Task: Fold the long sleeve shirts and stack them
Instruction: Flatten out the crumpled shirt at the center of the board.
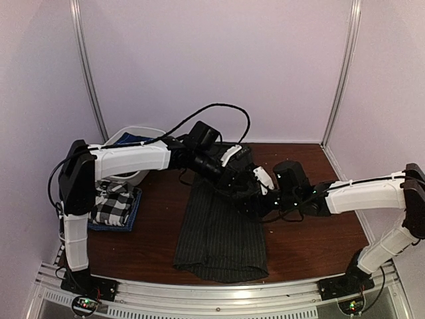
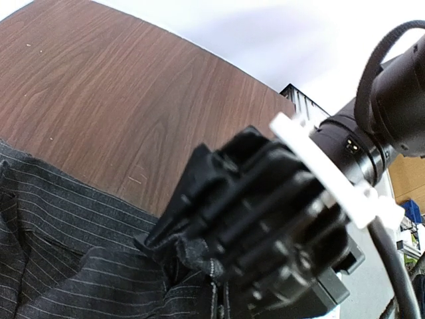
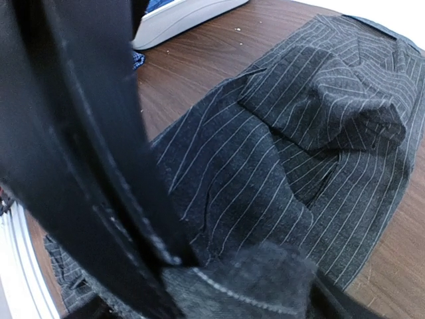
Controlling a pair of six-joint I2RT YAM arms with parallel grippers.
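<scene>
The charcoal pinstripe shirt [image 1: 219,232] lies in a long narrow fold down the middle of the table, its upper part bunched [image 3: 319,133]. My left gripper [image 1: 231,179] is at that upper part, shut on a raised stitched edge of the pinstripe shirt [image 2: 212,269]; its own fingers show large in the right wrist view. My right gripper [image 1: 255,194] meets it from the right, jaws wide apart [image 3: 252,292], with a hem fold lying loose between them. The black-and-white checked shirt [image 1: 111,203] sits folded on the dark blue shirt [image 1: 135,216] at the left.
A white basket [image 1: 136,136] stands at the back left, behind the folded stack, also seen as the basket [image 3: 179,16] in the right wrist view. Bare brown table [image 1: 312,232] shows right of the pinstripe shirt. White walls and metal posts enclose the table.
</scene>
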